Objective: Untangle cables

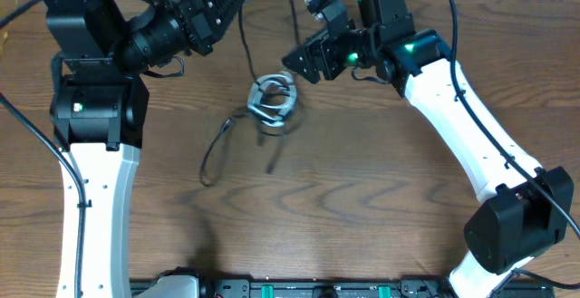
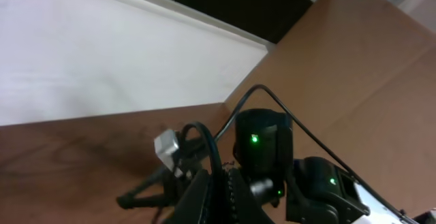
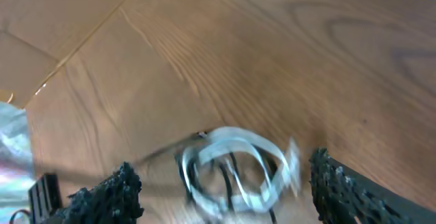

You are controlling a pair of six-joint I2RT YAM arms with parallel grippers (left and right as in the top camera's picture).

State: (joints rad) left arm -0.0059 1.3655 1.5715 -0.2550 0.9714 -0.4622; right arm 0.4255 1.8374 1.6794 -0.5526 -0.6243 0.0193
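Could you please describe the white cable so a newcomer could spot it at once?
Look at the middle of the brown wooden table. Near the right arm's open pincer lies a thin white cable wound into a small coil. It is the only pale cord; the thin black cables trail away loosely.

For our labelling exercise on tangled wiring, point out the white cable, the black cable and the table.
white cable [image 3: 231, 135]: right wrist view, top arc of its coil.
black cable [image 1: 206, 162]: overhead view, side of its long loop.
table [image 1: 362, 198]: overhead view, bare wood.
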